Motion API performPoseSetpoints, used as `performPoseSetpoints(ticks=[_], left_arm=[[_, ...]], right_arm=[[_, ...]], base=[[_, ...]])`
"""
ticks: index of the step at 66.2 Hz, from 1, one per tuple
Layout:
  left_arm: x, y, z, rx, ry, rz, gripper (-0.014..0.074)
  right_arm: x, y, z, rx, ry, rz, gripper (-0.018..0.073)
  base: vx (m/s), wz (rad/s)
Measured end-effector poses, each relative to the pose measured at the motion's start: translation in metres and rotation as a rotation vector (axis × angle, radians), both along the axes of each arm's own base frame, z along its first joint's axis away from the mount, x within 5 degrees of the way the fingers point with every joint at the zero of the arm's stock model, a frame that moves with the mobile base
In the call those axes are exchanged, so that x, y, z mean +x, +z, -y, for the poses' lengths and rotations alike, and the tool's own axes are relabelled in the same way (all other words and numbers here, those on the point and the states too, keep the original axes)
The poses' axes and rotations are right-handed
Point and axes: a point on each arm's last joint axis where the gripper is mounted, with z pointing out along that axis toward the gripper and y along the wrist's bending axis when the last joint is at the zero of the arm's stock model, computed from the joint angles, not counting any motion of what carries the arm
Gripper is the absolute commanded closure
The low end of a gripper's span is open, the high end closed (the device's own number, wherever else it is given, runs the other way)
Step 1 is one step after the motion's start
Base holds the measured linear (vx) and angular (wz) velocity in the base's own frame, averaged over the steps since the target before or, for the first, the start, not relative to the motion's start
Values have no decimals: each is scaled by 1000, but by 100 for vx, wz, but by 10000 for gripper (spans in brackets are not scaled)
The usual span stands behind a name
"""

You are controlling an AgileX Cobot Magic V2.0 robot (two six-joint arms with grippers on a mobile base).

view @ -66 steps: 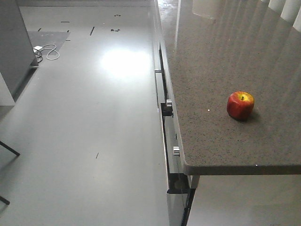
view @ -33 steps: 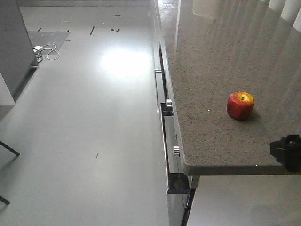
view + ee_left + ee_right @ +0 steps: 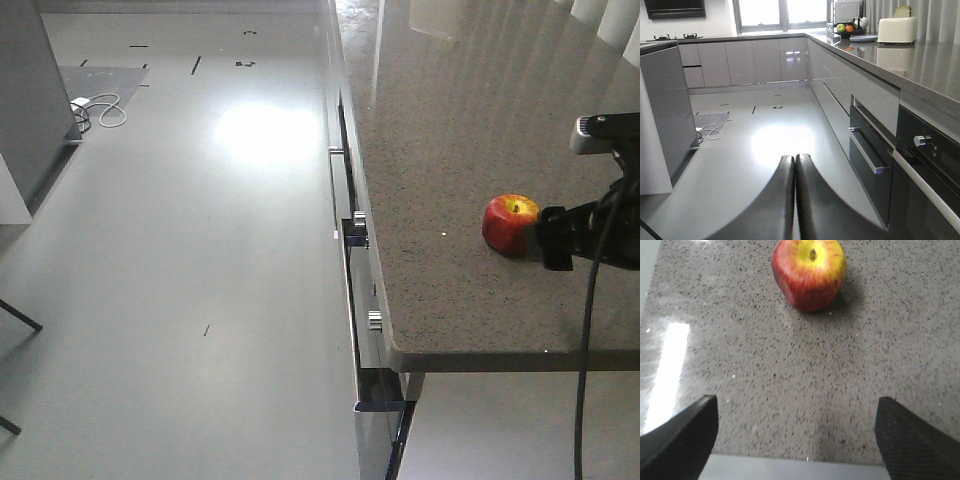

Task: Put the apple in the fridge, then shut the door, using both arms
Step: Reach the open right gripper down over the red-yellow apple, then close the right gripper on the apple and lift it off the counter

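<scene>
- A second ago the front view shows no arm at all. Half a second ago only a black part shows low at the right edge. Now the right arm (image 3: 600, 225) reaches in higher up from the right, over the worktop (image 3: 450, 120).
- The black front end of that arm now sits just to the right of the apple (image 3: 511, 224); from this view I cannot tell whether they touch.
- The apple itself lies in the same spot as before, upright on the speckled worktop near its front right part, yellow stem patch up.
- A black cable (image 3: 585, 330) now hangs down from the arm past the worktop edge.
- One apple: in the right wrist view it lies ahead of the right claw (image 3: 797, 440), beyond the fingertips and not between them.
- Two claws. The right claw is released, its two fingers (image 3: 682, 435) spread wide over the worktop with nothing held.
- The left claw (image 3: 794, 161) is clenched, its two fingers pressed flat together on nothing, out over the grey floor (image 3: 765, 145).
- Two round metal knobs (image 3: 359, 218) show on the cabinet front below the worktop edge.
- One white cord (image 3: 100, 108) lies coiled on the floor at the far left.
</scene>
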Motion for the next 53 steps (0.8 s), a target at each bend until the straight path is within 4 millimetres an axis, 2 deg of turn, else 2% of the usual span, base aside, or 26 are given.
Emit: performPoseSetpoints(ticks=[23, 53], left_arm=[[0, 0, 0, 0, 0, 0, 603], [0, 0, 0, 0, 0, 0, 603]], right_arm=[[62, -17, -1, -54, 6, -123, -45], [123, -44, -5, -107, 72, -222, -42]], base=[[0, 0], [0, 0]])
